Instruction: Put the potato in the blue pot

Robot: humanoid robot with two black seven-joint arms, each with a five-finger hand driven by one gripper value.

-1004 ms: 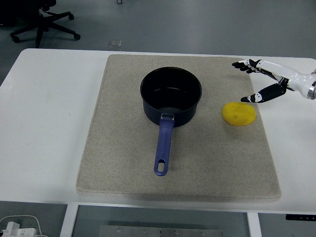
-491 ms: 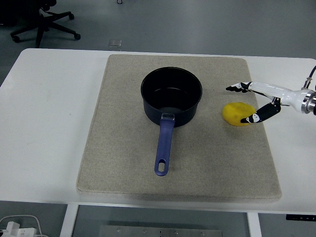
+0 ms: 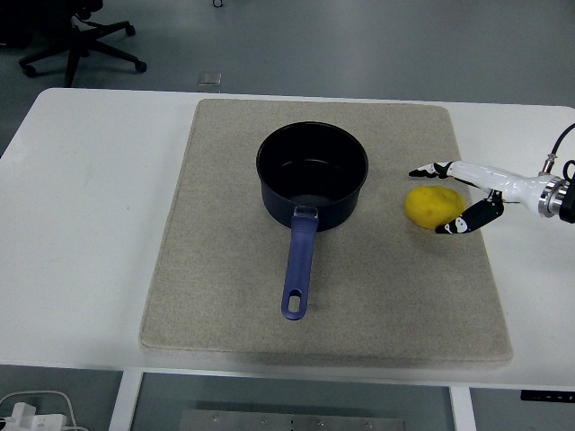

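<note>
The yellow potato [image 3: 431, 206] lies on the beige mat [image 3: 225, 269], to the right of the blue pot [image 3: 312, 174]. The pot stands upright and empty, its blue handle [image 3: 297, 265] pointing toward the near edge. My right hand [image 3: 440, 197] reaches in from the right edge. Its fingers [image 3: 429, 170] are spread on the far side of the potato and its thumb [image 3: 467, 220] is on the near right side. The hand brackets the potato without closing on it. The left arm is out of view.
The mat covers the middle of the white table [image 3: 81, 224]. An office chair base [image 3: 81, 45] stands on the floor beyond the far left corner. Cables and a plug [image 3: 22, 413] lie below the near left edge.
My right hand has come down and leftward from the far right of the mat. Its fingers and thumb now flank the potato. The potato and pot have not moved.
</note>
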